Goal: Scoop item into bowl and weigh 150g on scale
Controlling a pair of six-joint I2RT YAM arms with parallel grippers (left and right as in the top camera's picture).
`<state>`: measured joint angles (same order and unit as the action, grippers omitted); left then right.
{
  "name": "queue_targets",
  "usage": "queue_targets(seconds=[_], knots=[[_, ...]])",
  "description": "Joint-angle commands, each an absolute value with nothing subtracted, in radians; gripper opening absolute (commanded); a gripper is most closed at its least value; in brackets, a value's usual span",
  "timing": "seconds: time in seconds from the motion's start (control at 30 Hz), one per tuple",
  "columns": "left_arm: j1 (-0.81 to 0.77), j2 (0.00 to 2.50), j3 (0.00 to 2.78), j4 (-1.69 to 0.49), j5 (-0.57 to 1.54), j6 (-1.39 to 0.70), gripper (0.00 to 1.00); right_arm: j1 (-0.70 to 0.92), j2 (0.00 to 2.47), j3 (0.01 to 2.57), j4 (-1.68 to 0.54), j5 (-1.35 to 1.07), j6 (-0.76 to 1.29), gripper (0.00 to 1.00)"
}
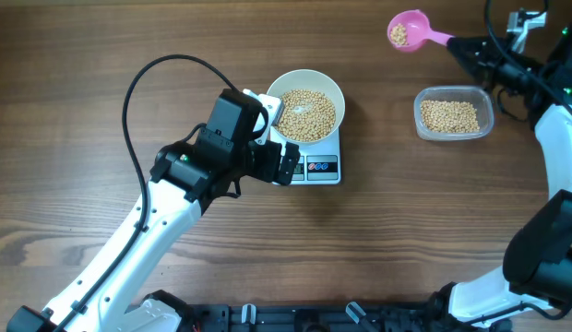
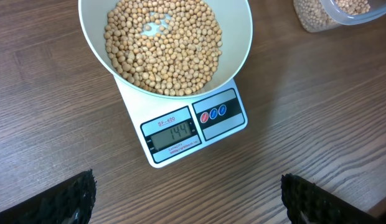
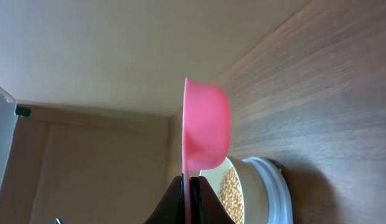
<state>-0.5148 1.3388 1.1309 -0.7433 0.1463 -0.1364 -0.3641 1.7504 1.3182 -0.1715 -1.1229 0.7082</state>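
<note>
On the wooden table (image 1: 406, 231), two arms are seen well apart. The left gripper (image 2: 187, 204) is held spread wide and empty, near the scale (image 1: 321, 166). On that scale the white bowl (image 2: 241, 37) is set, its bottom mostly covered with beans (image 2: 162, 46), and 144 is shown on the display. Farther right a clear tub (image 1: 490, 115) with more beans is found. Beyond it, off to one side, the pink scoop (image 1: 411, 30) is pinched by its handle in the right gripper (image 3: 190, 198), with the jaws pressed tight on the thin plastic. A few beans are carried in its cup. The beans are judged hard, light, round and loose, so rolling and bouncing are to be expected. They cannot be gripped directly and are best taken in the scoop, which should be kept level. Only a small top-up seems needed, tipped in gently so the smooth bowl is not nudged.
</note>
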Motion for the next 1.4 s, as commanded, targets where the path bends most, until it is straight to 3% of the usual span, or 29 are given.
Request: queue_targets(seconds=[0.0,0.3,0.5,0.83,0.97,1.1,1.37], knots=[[-0.508,1.335,1.146,-0.741,0.141,-0.142,1.0,-0.388,1.73,1.327,-0.141,-1.154,0.71,0.04],[-0.508,1.335,1.146,-0.741,0.14,-0.142,1.0,-0.49,1.73,1.327,-0.057,-1.231,0.719,0.04],[-0.508,1.335,1.146,-0.741,0.141,-0.142,1.0,-0.54,1.73,1.327,-0.062,-1.266,0.876,0.04],[-0.508,1.335,1.146,-0.741,0.14,-0.142,1.0,-0.544,1.729,1.327,-0.12,-1.228,0.759,0.05],[-0.508,1.335,1.146,-0.741,0.141,-0.142,1.0,-0.551,1.726,1.327,-0.198,-1.196,0.724,0.05],[-0.508,1.335,1.146,-0.741,0.141,-0.142,1.0,-0.572,1.701,1.327,-0.472,-1.04,0.625,0.04],[-0.508,1.335,1.146,-0.741,0.14,-0.142,1.0,-0.57,1.581,1.327,-0.53,-0.928,0.611,0.05]])
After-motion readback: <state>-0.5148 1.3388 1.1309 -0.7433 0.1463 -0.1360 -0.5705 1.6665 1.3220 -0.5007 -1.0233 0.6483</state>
